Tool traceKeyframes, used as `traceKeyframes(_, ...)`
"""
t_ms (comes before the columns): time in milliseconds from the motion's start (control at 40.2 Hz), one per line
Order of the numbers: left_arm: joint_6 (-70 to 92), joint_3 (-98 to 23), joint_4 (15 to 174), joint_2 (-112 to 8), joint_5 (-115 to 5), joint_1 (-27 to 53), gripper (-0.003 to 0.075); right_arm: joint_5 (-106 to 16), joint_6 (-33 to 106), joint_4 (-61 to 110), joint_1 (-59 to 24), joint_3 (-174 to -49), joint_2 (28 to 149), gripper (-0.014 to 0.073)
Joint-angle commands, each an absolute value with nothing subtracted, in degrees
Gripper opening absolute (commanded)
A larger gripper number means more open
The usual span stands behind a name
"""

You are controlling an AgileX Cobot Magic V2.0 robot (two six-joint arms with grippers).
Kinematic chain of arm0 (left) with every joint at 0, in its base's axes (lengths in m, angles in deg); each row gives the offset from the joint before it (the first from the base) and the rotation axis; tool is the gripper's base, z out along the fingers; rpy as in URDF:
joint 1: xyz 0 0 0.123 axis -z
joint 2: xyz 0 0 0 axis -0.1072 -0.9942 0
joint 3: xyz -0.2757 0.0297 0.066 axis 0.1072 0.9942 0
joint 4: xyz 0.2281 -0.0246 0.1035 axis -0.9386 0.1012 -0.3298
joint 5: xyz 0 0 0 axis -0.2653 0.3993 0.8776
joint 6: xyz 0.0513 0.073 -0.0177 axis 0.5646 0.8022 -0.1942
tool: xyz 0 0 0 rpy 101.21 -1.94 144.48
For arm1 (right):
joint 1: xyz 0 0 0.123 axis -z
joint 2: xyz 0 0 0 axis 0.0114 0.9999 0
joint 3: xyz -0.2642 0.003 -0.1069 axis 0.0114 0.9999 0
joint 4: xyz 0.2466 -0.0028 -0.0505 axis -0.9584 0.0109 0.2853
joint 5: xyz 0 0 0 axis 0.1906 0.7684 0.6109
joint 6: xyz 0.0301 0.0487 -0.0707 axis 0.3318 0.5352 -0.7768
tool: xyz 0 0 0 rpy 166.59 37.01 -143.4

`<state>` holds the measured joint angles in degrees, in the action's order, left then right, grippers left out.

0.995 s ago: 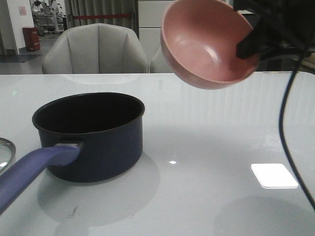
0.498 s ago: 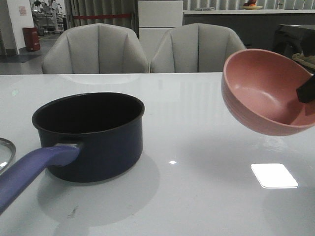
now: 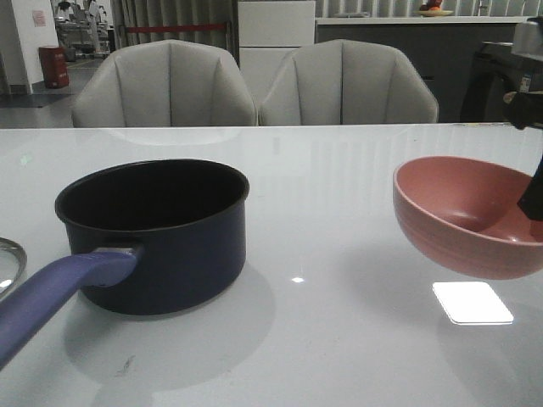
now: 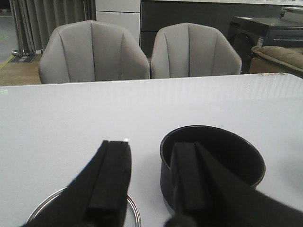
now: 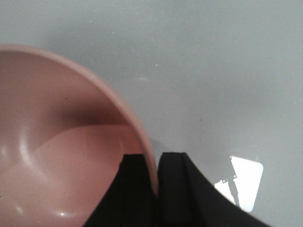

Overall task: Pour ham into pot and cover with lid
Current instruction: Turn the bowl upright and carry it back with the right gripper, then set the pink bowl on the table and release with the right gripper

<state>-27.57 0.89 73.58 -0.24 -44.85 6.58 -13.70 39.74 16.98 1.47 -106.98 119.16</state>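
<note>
Table (image 3: 339, 356): white, glossy, fills most of front view; bright square glare patch near the bowl, on the side toward the camera.
Chairs (image 3: 165, 85): two grey padded ones behind the table's far edge, well apart from the pot.
Pot (image 3: 153, 233): dark navy, black inside, upright on the table, left of the bowl w/ a wide bare gap between. Long blue-purple handle (image 3: 59, 292) runs off toward the camera. Inside looks black in front view; left wrist view also shows its open mouth.
Ham: can't make out any bits; pot interior too dark, bowl shows none.
Bowl (image 3: 471, 216): pink, right of the pot near the frame edge, mouth about level, tipped slightly toward the camera and away from the pot. Held up clear of the table. Inside looks bare in right wrist view.
Lid (image 3: 8, 263): only a sliver of steel rim and glass at the frame edge, left of the pot, flat on the table. Left wrist view shows rim arc below the fingers.
R gripper (image 5: 156, 177): pinched on the bowl rim, one finger inside the wall, one outside; holding the bowl.
L gripper (image 4: 149, 175): fingers spread w/ a clear gap, holding nothing, above the lid rim, just beside the pot.
</note>
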Motion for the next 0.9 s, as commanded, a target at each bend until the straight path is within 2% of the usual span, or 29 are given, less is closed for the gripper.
traceKeyframes(0,-27.6,-0.8,74.2,-1.0,-49.5,7.0,0.0281,-12.6,39.8,17.1,1.8,-110.4,119.8,0.0141)
traceKeyframes(249,-27.6,-0.8,74.2,-1.0,-49.5,7.0,0.0281,-13.0,39.8,20.9,1.8,-112.3,124.8,0.0168)
traceKeyframes(423,-27.6,-0.8,74.2,-1.0,-49.5,7.0,0.0281,-14.4,39.7,21.9,1.8,-112.8,125.3,0.0347)
traceKeyframes(498,-27.6,-0.8,74.2,-1.0,-49.5,7.0,0.0281,-14.9,39.7,23.9,1.8,-113.1,125.3,0.0387)
traceKeyframes(697,-27.6,-0.8,74.2,-1.0,-49.5,7.0,0.0281,-14.4,39.7,25.3,1.8,-114.5,124.3,0.0388)
traceKeyframes(871,-27.6,-0.8,74.2,-1.0,-49.5,7.0,0.0281,-15.5,39.7,24.8,1.3,-114.5,118.9,0.0388)
